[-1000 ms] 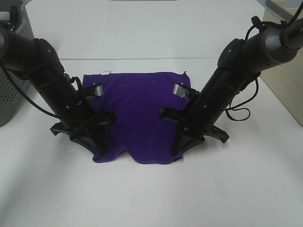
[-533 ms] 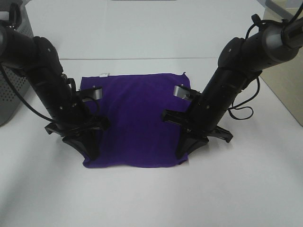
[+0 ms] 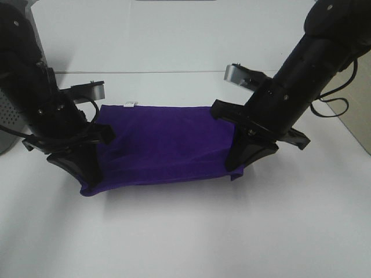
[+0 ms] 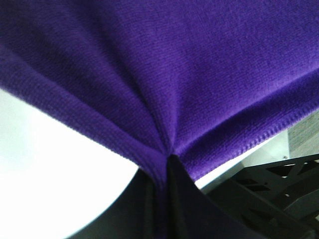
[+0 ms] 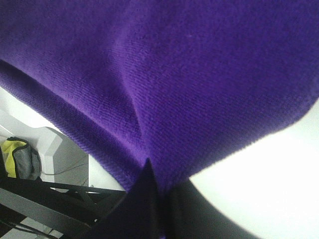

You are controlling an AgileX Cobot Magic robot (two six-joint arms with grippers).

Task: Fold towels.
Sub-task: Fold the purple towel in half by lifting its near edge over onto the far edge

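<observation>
The deep purple towel (image 3: pixel 162 142) hangs stretched between my two grippers over the white table, its near edge lifted, its far edge with the small white tag (image 3: pixel 129 105) still on the table. My left gripper (image 3: pixel 88 184) is shut on the near left corner. My right gripper (image 3: pixel 235 171) is shut on the near right corner. In the left wrist view the cloth (image 4: pixel 199 74) bunches into the shut jaws. In the right wrist view the cloth (image 5: pixel 199 74) does the same.
A grey perforated bin (image 3: pixel 11 124) stands at the far left edge behind my left arm. The white table (image 3: pixel 185 237) runs to a seam behind the towel. Black cables (image 3: pixel 333 104) hang by my right arm.
Both grippers have lifted the towel's near corners off the table and moved them up and apart. The near edge has risen and the cloth is now taut between them.
</observation>
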